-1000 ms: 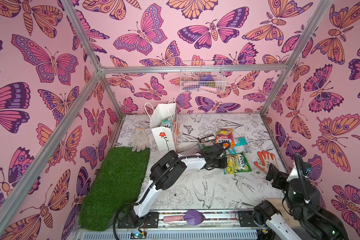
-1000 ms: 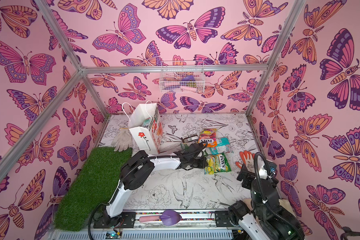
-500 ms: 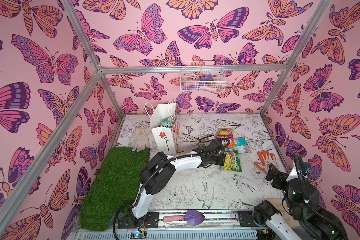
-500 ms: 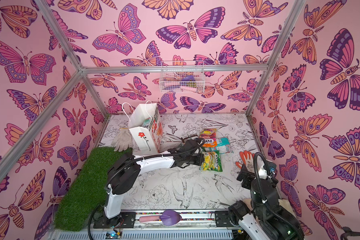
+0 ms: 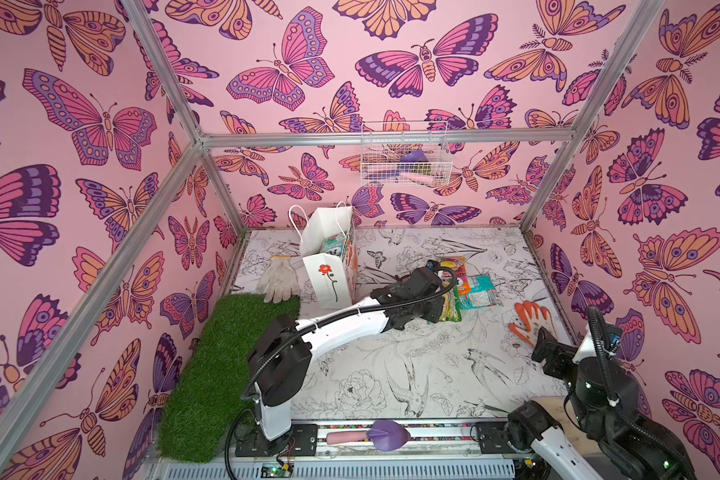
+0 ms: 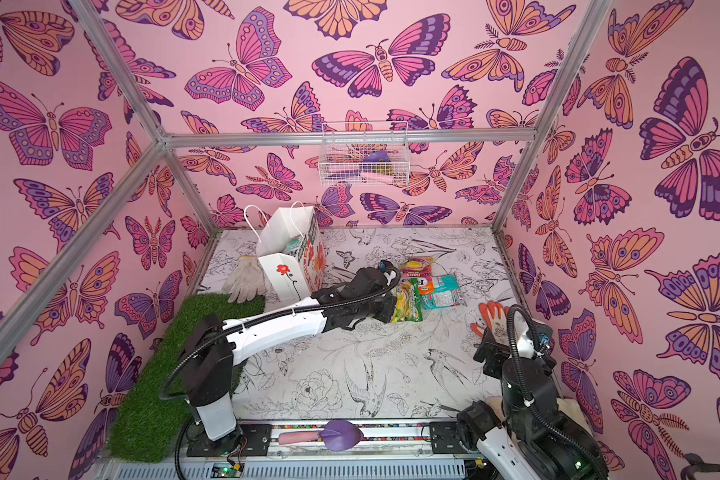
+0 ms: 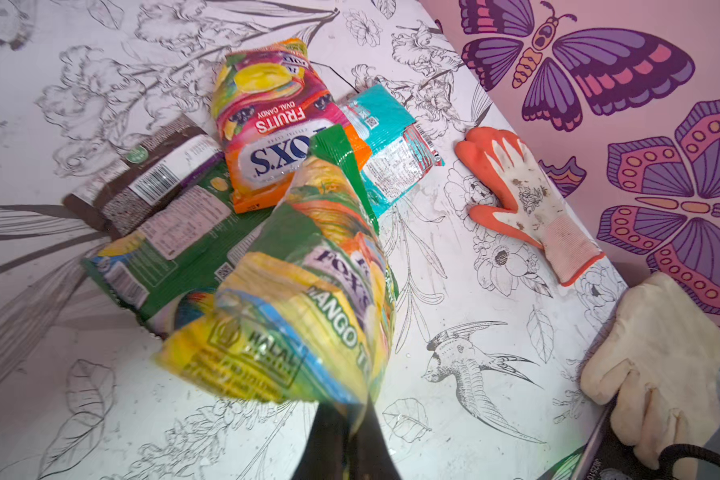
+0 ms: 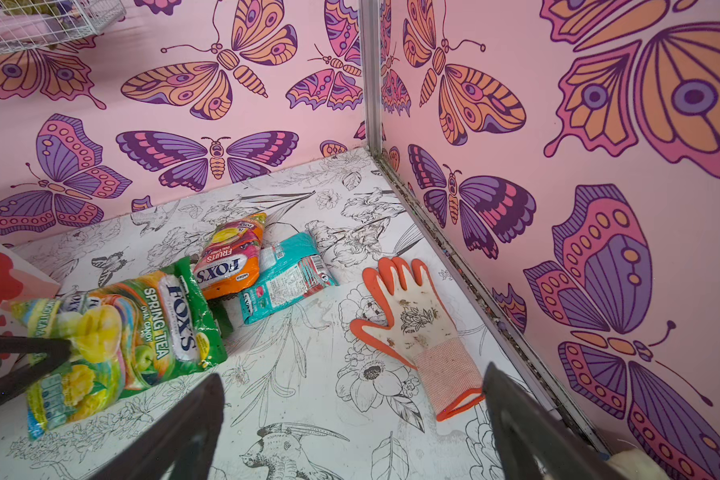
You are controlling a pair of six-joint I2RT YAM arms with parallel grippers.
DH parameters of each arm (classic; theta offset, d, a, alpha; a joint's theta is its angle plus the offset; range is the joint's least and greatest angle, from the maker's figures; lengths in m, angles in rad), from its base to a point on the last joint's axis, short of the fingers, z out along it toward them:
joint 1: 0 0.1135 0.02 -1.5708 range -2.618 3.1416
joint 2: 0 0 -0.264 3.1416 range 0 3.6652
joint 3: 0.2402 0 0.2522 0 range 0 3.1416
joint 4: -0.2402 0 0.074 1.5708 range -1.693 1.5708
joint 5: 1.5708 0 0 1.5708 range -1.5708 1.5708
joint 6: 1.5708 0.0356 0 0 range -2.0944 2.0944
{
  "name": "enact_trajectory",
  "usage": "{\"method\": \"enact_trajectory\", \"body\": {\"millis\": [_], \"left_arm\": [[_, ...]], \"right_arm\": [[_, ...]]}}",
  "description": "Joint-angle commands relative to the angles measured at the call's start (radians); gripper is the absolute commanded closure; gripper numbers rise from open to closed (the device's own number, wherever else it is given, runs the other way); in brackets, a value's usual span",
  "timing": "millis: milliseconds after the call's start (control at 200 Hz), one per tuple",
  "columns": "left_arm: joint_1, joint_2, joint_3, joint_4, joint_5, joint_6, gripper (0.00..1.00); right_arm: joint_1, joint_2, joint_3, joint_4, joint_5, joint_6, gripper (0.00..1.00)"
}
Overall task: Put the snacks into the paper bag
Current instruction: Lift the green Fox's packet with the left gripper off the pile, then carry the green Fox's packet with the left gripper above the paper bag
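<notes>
Tipped up since a second ago, the yellow-green bag (image 5: 449,307) hangs at the left gripper (image 5: 435,311) in both top views, with the paper bag (image 5: 328,276) to its left and slightly farther. Left wrist: jaws pinched shut on the bag's end, its long axis pointing away. Right wrist: the right gripper (image 8: 352,378) gapes empty, well apart.

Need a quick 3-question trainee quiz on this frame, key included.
1. What does the left gripper grip? A) orange glove B) yellow-green bag C) teal packet
2. True or false: the right gripper is open and holds nothing.
3. Fill in: the paper bag stands upright beside a ___ glove.
Key: 1 B; 2 true; 3 white, the white glove.
</notes>
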Motion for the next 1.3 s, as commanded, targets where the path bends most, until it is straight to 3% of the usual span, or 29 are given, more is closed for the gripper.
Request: {"method": "enact_trajectory", "body": {"millis": [0, 320, 661, 946, 1292], "left_arm": [[-0.005, -0.063, 0.033, -0.046, -0.098, 0.095, 1.0], [-0.003, -0.177, 0.092, -0.125, -0.259, 0.236, 1.0], [0.025, -0.308, 0.198, -0.185, -0.345, 0.381, 1.0], [0.079, -0.388, 0.292, -0.222, -0.358, 0.481, 1.0], [0.17, -0.433, 0.367, -0.266, -0.351, 0.502, 1.0]], "right_arm": [[-0.006, -0.014, -0.003, 0.008, 0.004, -0.015, 0.03], [-0.008, -0.013, -0.003, 0.012, -0.001, -0.016, 0.03], [-0.007, -0.002, -0.003, 0.016, -0.009, -0.017, 0.04], [-0.008, 0.01, -0.001, 0.018, -0.015, -0.016, 0.04], [-0.008, 0.018, -0.001, 0.02, -0.016, -0.015, 0.04]]}}
